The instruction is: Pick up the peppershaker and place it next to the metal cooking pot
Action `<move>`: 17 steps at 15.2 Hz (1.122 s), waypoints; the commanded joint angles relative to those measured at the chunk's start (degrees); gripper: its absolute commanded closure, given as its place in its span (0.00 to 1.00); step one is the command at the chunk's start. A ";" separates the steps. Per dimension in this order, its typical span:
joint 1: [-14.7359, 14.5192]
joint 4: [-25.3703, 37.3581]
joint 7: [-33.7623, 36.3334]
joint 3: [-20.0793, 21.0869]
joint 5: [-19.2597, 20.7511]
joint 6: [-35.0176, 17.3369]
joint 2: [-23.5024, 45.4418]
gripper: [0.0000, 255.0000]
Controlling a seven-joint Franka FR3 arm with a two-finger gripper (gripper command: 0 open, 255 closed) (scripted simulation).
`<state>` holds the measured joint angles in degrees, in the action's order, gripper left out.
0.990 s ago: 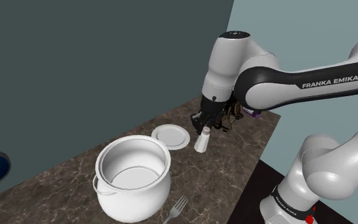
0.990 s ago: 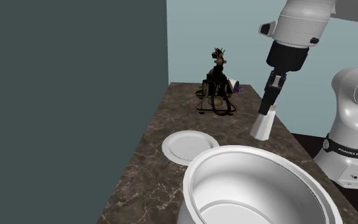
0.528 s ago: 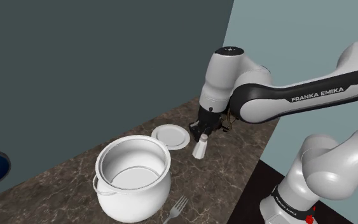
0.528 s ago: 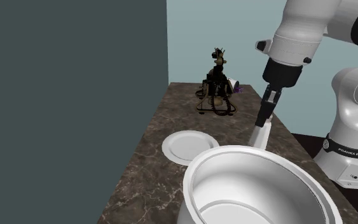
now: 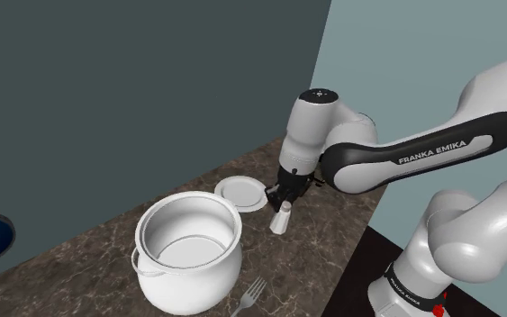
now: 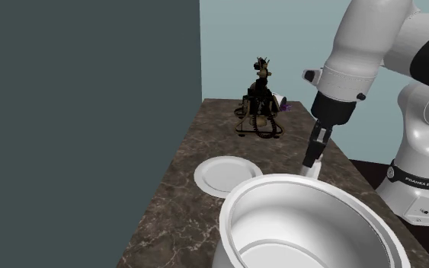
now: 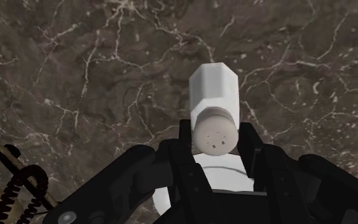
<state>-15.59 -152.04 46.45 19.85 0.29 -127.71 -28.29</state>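
Note:
The white pepper shaker (image 5: 281,220) (image 6: 314,167) (image 7: 214,108) is a tapered faceted bottle with a perforated cap. My black gripper (image 5: 281,195) (image 6: 315,145) (image 7: 214,153) is shut on its upper part, holding it upright just over the dark marble counter (image 5: 89,248). The big white cooking pot (image 5: 188,254) (image 6: 304,224) with side handles stands on the counter. In the shoulder view the shaker hangs a short way to the pot's upper right. From the second exterior view the pot's rim hides the shaker's base.
A white plate (image 5: 241,193) (image 6: 227,173) lies beyond the pot, close to the shaker. A fork (image 5: 250,295) rests at the counter's front edge. A dark wire ornament (image 6: 260,106) (image 7: 9,184) stands at the counter's far end. A dark wall (image 5: 134,81) runs along the counter.
The arm has lowered and carried the shaker toward the pot. The shaker now hangs nearer the counter and closer to the pot's rim.

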 commanded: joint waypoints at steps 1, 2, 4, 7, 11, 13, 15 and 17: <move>0.16 -1.05 0.32 0.26 0.19 -1.88 0.81 1.00; 0.25 -1.49 0.54 0.43 0.31 -2.81 1.31 1.00; 0.37 -1.99 0.80 0.64 0.47 -3.89 1.91 1.00; 0.37 -1.98 0.81 0.64 0.47 -3.89 1.92 1.00; 0.37 -1.98 0.81 0.64 0.47 -3.89 1.92 1.00; 0.37 -1.99 0.81 0.64 0.47 -3.89 1.92 0.00; 0.37 -1.99 0.81 0.64 0.47 -3.89 1.92 0.00; 0.37 -1.99 0.81 0.64 0.47 -3.89 1.92 0.00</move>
<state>-15.22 -154.02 47.26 20.49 0.76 -131.60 -26.37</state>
